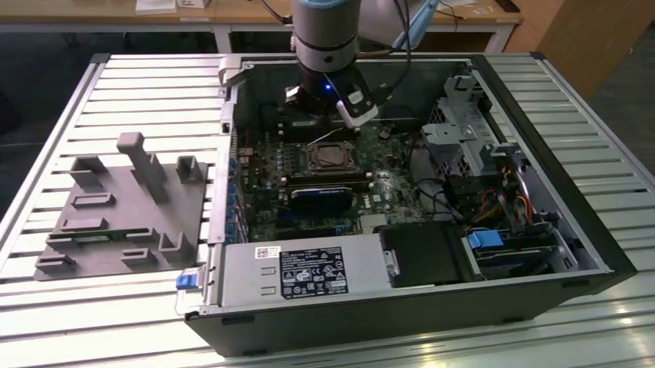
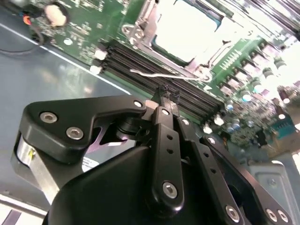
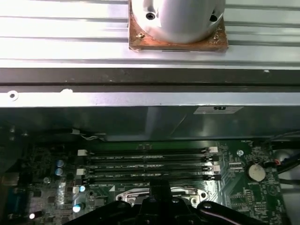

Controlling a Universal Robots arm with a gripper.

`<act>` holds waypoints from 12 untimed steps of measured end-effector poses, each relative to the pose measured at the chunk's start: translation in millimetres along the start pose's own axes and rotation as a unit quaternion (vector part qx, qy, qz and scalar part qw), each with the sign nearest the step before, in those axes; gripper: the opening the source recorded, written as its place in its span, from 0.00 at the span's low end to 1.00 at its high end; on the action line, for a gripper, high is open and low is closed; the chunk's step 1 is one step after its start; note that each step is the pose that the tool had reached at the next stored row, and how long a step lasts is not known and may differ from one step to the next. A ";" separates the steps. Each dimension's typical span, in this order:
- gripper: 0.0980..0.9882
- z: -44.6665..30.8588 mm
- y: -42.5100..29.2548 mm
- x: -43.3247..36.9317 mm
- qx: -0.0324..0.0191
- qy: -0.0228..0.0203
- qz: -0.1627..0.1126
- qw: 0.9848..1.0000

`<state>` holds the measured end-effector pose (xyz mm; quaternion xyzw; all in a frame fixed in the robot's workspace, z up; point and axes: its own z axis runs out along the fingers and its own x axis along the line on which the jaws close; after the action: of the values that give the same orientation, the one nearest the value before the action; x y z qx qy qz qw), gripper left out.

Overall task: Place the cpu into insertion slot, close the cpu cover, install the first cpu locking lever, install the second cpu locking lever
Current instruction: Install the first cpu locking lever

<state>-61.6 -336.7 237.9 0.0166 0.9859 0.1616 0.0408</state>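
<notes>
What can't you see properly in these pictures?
- Second wrist view: glare whitens the cpu, so its surface detail is lost.
- Second wrist view: whether the gripper touches the locking lever is unclear from this angle.
- First wrist view: the gripper and the picture's edge cut off the insertion slot.
- Exterior view: the cpu cover is too small to tell if latched.

The cpu [image 2: 187, 30] lies flat in the insertion slot [image 1: 307, 159] — silver cpu cover [image 2: 146, 27] down around it.
</notes>
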 end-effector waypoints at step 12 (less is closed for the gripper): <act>0.01 10.2 -3.4 3.1 0.000 -0.021 -0.001 1.000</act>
<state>-63.9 -336.5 227.0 0.0187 0.9848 0.1614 0.0613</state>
